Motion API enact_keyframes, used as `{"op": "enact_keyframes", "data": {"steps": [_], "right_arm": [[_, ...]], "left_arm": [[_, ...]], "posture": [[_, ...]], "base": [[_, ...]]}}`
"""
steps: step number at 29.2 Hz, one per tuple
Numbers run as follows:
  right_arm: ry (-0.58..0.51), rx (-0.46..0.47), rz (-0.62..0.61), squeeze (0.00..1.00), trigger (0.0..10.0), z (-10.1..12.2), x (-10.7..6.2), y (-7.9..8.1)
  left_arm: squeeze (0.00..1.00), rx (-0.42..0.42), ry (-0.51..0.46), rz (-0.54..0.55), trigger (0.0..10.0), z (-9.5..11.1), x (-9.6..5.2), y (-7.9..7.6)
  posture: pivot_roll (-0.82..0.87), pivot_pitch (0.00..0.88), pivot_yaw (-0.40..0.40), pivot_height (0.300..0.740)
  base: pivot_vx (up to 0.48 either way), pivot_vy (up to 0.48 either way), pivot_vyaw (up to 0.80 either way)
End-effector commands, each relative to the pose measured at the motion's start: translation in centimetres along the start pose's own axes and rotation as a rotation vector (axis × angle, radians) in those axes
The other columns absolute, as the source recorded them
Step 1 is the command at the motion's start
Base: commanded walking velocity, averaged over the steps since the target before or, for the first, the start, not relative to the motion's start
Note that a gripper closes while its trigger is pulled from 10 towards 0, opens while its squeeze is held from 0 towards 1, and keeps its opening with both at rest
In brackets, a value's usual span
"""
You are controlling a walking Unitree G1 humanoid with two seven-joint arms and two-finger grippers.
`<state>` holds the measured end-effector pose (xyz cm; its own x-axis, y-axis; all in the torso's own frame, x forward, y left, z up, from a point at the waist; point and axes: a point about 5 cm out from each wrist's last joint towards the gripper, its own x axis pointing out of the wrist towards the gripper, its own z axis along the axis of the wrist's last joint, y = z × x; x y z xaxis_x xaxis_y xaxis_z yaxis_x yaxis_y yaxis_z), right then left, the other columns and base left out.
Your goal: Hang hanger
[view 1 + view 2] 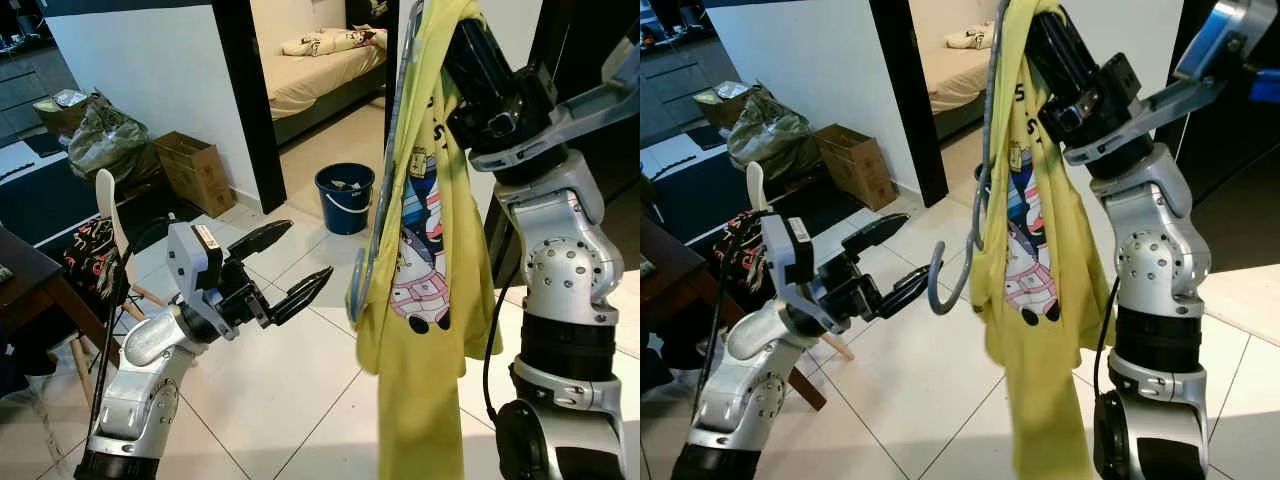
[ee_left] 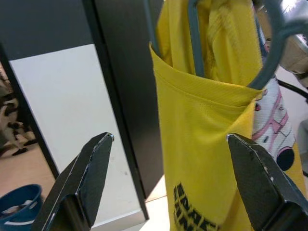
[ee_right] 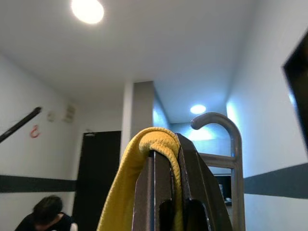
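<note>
Beyond parted left fingertips (image 2: 91,178), untouched: shirted hanger (image 1: 985,180).

The shirt (image 1: 425,300) is yellow with a pink, white and black cartoon print and dark lettering. The hanger (image 1: 958,262) is grey-blue. Both grippers have black fingers (image 1: 300,292) on silver arms. The bucket (image 1: 345,198) is blue, the box (image 1: 195,170) brown, the floor (image 1: 300,400) white tile.
</note>
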<state>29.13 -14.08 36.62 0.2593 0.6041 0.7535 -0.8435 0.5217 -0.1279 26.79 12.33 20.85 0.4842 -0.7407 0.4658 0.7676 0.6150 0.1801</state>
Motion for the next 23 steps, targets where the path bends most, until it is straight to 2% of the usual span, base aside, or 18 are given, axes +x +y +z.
{"op": "enact_keyframes", "data": {"steps": [1, 3, 9, 14, 17, 20, 23], "right_arm": [[-0.011, 0.025, 0.046, 0.00, 0.0, -0.2, 0.8, 1.1], [-0.011, 0.025, 0.046, 0.00, 0.0, -0.2, 0.8, 1.1], [-0.008, 0.034, 0.044, 0.00, 0.0, -0.3, 0.9, 1.3], [-0.010, 0.037, 0.050, 0.00, 0.0, -0.3, 1.0, 1.4], [-0.012, 0.040, 0.057, 0.00, 0.0, -0.3, 1.1, 1.6], [-0.012, 0.040, 0.064, 0.00, 0.0, 0.0, 1.1, 1.8], [-0.012, 0.040, 0.066, 0.00, 0.0, 0.0, 1.1, 1.8]], "left_arm": [[0.00, -0.053, 0.016, -0.058, 10.0, -0.5, 0.1, -1.3], [0.00, -0.053, 0.016, -0.058, 10.0, -0.5, 0.1, -1.3], [0.00, -0.127, 0.019, -0.144, 10.0, -0.7, 0.4, -3.0], [0.00, -0.130, 0.021, -0.145, 10.0, -1.1, 0.6, -3.4], [0.00, -0.085, 0.022, -0.084, 10.0, -1.4, 0.9, -2.8], [0.00, 0.027, 0.033, 0.037, 10.0, -1.5, 1.2, -1.1], [0.00, 0.046, 0.033, 0.057, 10.0, -1.4, 1.2, -0.8]], "posture": [[-0.06, 0.000, 0.089, 0.740], [-0.06, 0.000, 0.089, 0.740], [-0.06, 0.000, 0.089, 0.740], [-0.06, 0.000, 0.087, 0.740], [-0.07, 0.000, 0.090, 0.740], [-0.07, 0.000, 0.092, 0.740], [-0.08, 0.000, 0.097, 0.740]], "base": [[0.000, 0.000, 0.00], [0.000, 0.000, 0.00], [0.000, 0.000, 0.00], [0.000, 0.000, 0.00], [0.000, 0.000, 0.00], [0.000, 0.000, 0.00], [0.000, 0.000, 0.00]]}}
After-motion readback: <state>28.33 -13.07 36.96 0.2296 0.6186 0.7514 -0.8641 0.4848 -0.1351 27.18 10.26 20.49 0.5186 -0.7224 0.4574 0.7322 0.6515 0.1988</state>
